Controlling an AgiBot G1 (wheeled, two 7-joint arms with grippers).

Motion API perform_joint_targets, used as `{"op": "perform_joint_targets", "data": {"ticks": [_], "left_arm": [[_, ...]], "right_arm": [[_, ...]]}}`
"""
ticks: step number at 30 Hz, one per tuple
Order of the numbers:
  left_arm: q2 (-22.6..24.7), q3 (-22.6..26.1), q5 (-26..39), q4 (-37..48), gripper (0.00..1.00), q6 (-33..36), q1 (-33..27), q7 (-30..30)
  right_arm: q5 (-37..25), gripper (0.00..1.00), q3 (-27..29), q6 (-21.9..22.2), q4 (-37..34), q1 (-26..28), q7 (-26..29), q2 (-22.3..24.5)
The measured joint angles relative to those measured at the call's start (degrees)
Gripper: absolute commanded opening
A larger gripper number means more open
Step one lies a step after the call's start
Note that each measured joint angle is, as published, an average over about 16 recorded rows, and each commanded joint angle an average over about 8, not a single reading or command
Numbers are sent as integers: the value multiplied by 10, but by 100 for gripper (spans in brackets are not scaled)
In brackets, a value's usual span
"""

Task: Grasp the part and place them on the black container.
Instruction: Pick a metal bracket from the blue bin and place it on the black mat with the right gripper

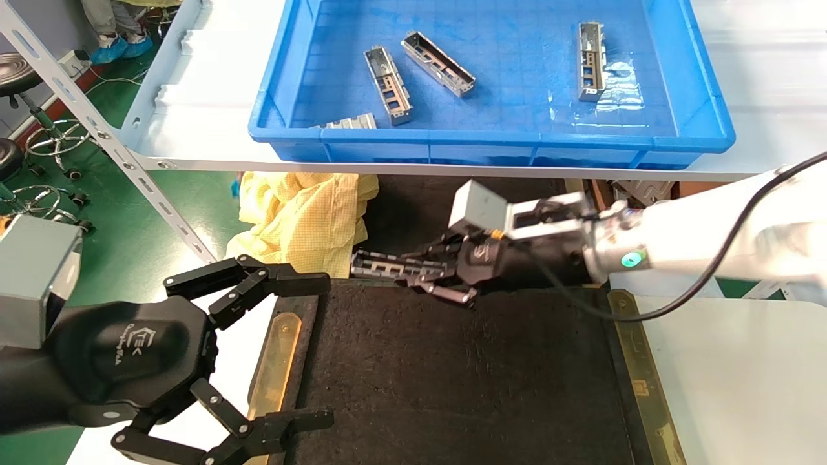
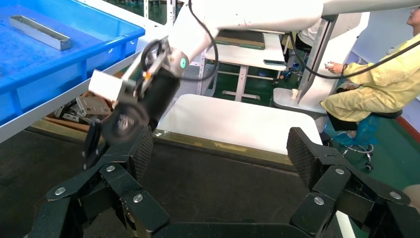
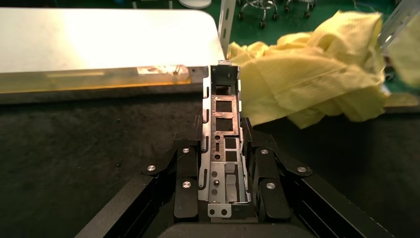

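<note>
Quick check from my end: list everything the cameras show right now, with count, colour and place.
Part held: one, silver-grey, clamped in the right gripper over the tray's far edge.
Parts in bin: four, silver-grey, one only partly showing at the near wall.
Bin: one, blue, on the white shelf.
Tray: one, black, brass side strips, below the shelf.
Cloth: one, yellow, at the tray's far left corner.
People: at least two, one in a yellow coat, seated off to the side.
Right gripper: black, shut on the part.
Left gripper: black, jaws open, over the tray's left edge.
</note>
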Motion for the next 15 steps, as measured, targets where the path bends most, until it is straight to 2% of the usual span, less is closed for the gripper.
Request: {"op": "perform_joint_targets", "data": {"ticks": [7,15], "left_arm": [[0,0,0,0,100,0,0,0],[0,0,0,0,100,0,0,0]], "right_arm": [[6,0,2,26,-16,-37,-29,-26],[16,0,-1,52,6,-80,-40,-38]]}}
